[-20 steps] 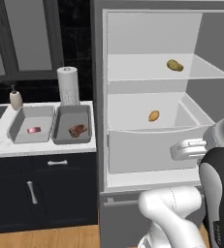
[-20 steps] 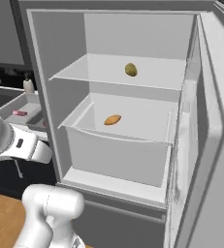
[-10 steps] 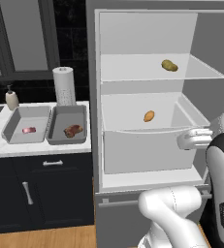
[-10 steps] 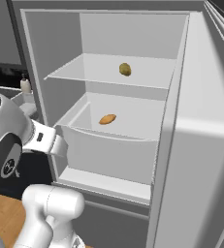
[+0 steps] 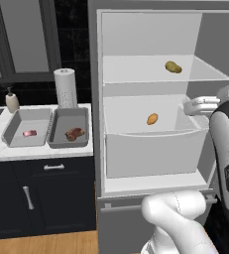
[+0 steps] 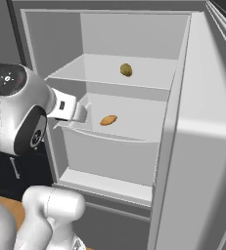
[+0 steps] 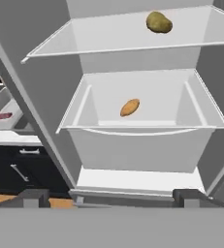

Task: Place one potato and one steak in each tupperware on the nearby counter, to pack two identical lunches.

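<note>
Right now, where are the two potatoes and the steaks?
Top potato [image 5: 173, 67]: left base view, its middle.
Lower potato [image 5: 152, 118]: left base view, its middle.
Brown steak [image 5: 75, 134]: left base view, its middle.
Pink steak [image 5: 29, 133]: left base view, its middle.

White arm raised, elbow bent, claw [image 7: 111, 197] level, fingers spread wide, holding nothing

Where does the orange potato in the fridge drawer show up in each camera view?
Left base view: orange potato right of centre, in the drawer.
Right base view: centre.
Hand view: centre.
Shared landmark: the brown potato on the shelf above.
</note>
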Controlling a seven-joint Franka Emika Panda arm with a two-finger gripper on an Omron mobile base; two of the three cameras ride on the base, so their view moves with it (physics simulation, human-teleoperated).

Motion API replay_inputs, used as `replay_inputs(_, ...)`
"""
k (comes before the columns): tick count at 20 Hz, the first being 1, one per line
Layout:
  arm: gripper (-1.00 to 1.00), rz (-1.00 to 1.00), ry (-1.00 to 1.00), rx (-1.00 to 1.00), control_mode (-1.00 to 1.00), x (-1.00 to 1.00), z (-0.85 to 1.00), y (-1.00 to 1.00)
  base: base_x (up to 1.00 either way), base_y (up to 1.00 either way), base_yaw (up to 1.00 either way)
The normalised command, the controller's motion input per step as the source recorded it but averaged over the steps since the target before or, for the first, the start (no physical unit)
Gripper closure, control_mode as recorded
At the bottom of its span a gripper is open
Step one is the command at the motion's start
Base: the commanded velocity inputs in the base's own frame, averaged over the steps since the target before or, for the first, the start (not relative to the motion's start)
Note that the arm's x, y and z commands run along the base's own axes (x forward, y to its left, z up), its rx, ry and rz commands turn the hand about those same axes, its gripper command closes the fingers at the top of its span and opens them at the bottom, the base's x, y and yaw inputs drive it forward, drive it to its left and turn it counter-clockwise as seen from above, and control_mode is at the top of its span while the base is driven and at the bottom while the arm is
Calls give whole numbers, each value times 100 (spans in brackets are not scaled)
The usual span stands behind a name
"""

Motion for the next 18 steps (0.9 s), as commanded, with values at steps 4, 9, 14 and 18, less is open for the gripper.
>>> replay_inputs(4, -100, 0, -2, -6, -100, 43, 83, -20, 0, 0, 0)
replay_inputs(9, -100, 0, 0, -13, -100, 37, 10, -10, 0, 0, 0)
replay_inputs(14, -100, 1, 0, -14, -100, 62, 0, -24, 0, 0, 0)
replay_inputs(18, -100, 3, -1, -11, -100, 68, 0, -31, 0, 0, 0)
